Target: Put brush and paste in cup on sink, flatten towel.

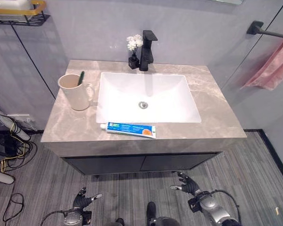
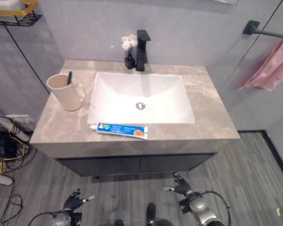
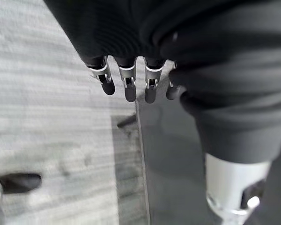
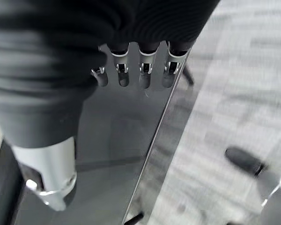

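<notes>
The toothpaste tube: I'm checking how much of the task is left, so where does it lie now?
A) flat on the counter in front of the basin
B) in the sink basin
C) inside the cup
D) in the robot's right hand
A: the toothpaste tube lies flat on the counter's front strip, before the basin, apart from the cup.

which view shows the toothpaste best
The left eye view: the toothpaste lies whole on the counter in front of the basin, well inside the picture. The right eye view shows it equally whole. The wrist views face the floor and cabinet instead.

Black faucet (image 1: 147, 49) beside small flower vase (image 1: 133, 52).
</notes>
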You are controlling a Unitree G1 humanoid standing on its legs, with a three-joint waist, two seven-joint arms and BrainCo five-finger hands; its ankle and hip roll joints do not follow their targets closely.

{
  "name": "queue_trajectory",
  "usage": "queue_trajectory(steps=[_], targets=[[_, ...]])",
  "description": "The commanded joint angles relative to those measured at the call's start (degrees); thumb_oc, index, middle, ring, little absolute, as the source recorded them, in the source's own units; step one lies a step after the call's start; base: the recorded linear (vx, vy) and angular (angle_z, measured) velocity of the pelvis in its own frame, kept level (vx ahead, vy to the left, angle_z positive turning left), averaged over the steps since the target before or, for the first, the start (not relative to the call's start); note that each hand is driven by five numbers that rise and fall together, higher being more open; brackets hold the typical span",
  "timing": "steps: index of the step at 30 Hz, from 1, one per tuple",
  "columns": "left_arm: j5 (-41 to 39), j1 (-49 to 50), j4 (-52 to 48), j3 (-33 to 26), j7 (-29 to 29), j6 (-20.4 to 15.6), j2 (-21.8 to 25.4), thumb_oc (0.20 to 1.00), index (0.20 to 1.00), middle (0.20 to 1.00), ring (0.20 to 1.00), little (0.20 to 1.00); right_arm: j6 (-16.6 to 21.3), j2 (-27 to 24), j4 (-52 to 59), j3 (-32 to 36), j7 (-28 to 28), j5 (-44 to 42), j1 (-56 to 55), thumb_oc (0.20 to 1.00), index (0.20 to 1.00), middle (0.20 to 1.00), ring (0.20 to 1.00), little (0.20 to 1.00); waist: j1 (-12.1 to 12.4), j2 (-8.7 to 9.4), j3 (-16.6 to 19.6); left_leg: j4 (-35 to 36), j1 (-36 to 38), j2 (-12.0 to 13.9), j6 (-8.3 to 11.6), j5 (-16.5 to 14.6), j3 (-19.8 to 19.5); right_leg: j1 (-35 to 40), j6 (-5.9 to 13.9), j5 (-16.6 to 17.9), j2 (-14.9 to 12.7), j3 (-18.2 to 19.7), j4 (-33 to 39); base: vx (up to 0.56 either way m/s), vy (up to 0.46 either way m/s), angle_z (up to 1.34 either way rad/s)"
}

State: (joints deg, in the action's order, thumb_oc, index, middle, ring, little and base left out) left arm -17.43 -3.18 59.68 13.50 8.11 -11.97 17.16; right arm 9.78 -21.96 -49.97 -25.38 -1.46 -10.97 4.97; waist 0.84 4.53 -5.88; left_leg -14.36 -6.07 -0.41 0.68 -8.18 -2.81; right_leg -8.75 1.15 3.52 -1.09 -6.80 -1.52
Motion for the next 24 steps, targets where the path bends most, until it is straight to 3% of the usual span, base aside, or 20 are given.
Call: queue_trajectory(steps=[1,2,3,4,5,6,11,12,13,17,18,21,24], targets=[[0.9,-2.8,-3.1,1.6,1.2,-1.7,0.8,1.000,1.000,1.000,1.000,1.000,1.4,-2.1,2.5,1.0,0.9,0.3,-0.1,1.000,1.000,1.000,1.000,1.000,-1.7,-1.07,-0.5,6.4,-1.3,4.9,3.20,9.7,2.7,0.4,4.47,-0.9,-2.7,1.0,-3.7,0.05,0.025,0.13],[1.2,-3.0,-3.5,2.2,1.2,-1.7,0.7,1.000,1.000,1.000,1.000,1.000,1.4,-2.1,2.4,1.2,1.1,0.3,-0.2,1.000,1.000,1.000,1.000,1.000,-1.7,-1.24,-0.3,10.0,-0.9,5.9,3.37,10.2,3.7,0.7,4.68,-1.2,-2.9,0.7,-3.5,0.10,0.153,0.41],[1.7,-3.7,-3.5,3.6,1.7,-2.0,0.5,1.000,1.000,1.000,1.000,1.000,1.8,-2.3,2.3,1.7,1.8,0.3,-0.7,1.000,1.000,1.000,1.000,1.000,-1.9,-2.08,0.2,14.2,-3.6,8.8,4.56,14.7,5.0,0.7,5.35,-1.8,-4.0,-0.1,-4.0,0.08,0.137,0.52],[1.7,-3.7,-3.5,3.6,1.7,-2.0,0.4,1.000,1.000,1.000,1.000,1.000,1.8,-2.3,2.3,1.7,1.8,0.3,-0.7,1.000,1.000,1.000,1.000,1.000,-2.0,-2.06,0.3,14.3,-3.6,8.8,4.57,14.8,5.0,0.7,5.36,-1.9,-4.0,-0.2,-4.1,0.12,0.187,0.64],[2.3,-3.3,-3.4,3.3,1.5,-1.8,0.9,1.000,1.000,1.000,1.000,1.000,1.5,-1.7,1.9,1.3,1.7,1.4,-0.6,1.000,1.000,1.000,1.000,1.000,-2.1,-2.72,0.3,14.2,-2.1,8.3,3.82,12.7,3.6,0.2,5.76,-2.3,-4.2,0.6,-6.2,0.06,0.124,0.22],[2.5,-3.4,-3.5,3.6,1.4,-1.9,1.1,1.000,1.000,1.000,1.000,1.000,1.5,-1.3,1.5,0.5,1.6,2.2,-0.2,1.000,1.000,1.000,1.000,1.000,-2.0,-3.13,0.3,15.4,-1.6,8.0,3.89,13.3,3.2,-0.2,6.00,-1.7,-4.4,1.1,-6.7,0.07,0.183,-0.36],[8.7,-0.4,-5.2,4.4,-0.3,-1.6,3.5,1.000,1.000,1.000,1.000,1.000,1.4,0.5,0.1,-0.7,0.3,5.5,-0.2,1.000,1.000,1.000,1.000,1.000,-1.6,-4.18,1.9,18.8,2.9,6.0,3.02,12.3,6.6,1.8,7.55,0.5,-6.5,3.8,-3.0,0.10,0.236,-0.63],[13.8,1.1,-5.9,6.0,-1.2,-1.5,5.1,1.000,1.000,1.000,1.000,1.000,1.4,0.6,-1.2,-1.2,-0.1,7.5,-0.2,1.000,1.000,1.000,1.000,1.000,-1.4,-4.17,2.3,19.4,3.9,5.7,3.00,11.8,7.2,2.8,7.93,1.1,-7.1,3.7,-1.2,0.07,0.134,-0.06],[17.2,3.3,-10.5,7.7,-3.2,-1.4,7.5,1.000,1.000,1.000,1.000,1.000,1.6,0.4,-2.0,-0.9,-0.7,7.8,-0.7,1.000,1.000,1.000,1.000,1.000,-1.2,-4.25,2.7,19.4,4.2,5.7,3.09,11.4,7.5,3.5,8.21,1.5,-7.5,3.5,0.2,0.07,0.098,-0.05],[15.5,7.4,-23.7,9.6,-9.9,-1.0,12.1,1.000,1.000,1.000,1.000,1.000,1.5,-1.0,-2.5,-0.3,-1.6,9.1,-2.0,1.000,1.000,1.000,1.000,1.000,-1.2,-4.61,3.2,19.4,4.5,6.1,3.43,11.3,7.3,4.4,8.29,1.8,-7.7,2.9,1.4,0.03,-0.002,-0.01],[13.3,5.8,-41.8,16.5,-19.4,-0.1,18.6,1.000,1.000,1.000,1.000,1.000,0.8,-1.4,-4.4,0.0,-2.4,9.2,-2.4,1.000,1.000,1.000,1.000,1.000,-2.0,-5.17,3.8,19.4,5.2,6.4,3.88,10.9,6.9,5.9,8.44,1.3,-7.7,2.1,2.2,0.04,-0.034,0.05],[13.6,3.2,-43.9,18.0,-20.0,0.7,18.1,1.000,1.000,1.000,1.000,1.000,0.3,-0.1,-6.2,-0.3,-2.7,9.0,-1.9,1.000,1.000,1.000,1.000,1.000,-2.2,-5.03,4.3,19.4,5.1,6.5,3.94,11.0,6.8,6.0,8.39,1.5,-7.7,2.1,2.4,0.01,-0.032,0.23],[14.8,-4.5,-46.8,23.4,-20.5,1.3,14.7,1.000,1.000,1.000,1.000,1.000,-0.6,2.0,-9.6,-0.8,-2.6,7.8,-0.5,1.000,1.000,1.000,1.000,1.000,-2.8,-5.02,5.1,19.4,5.4,6.5,3.88,10.6,6.9,6.3,8.46,1.6,-7.5,2.3,3.0,0.00,-0.038,-0.05]])
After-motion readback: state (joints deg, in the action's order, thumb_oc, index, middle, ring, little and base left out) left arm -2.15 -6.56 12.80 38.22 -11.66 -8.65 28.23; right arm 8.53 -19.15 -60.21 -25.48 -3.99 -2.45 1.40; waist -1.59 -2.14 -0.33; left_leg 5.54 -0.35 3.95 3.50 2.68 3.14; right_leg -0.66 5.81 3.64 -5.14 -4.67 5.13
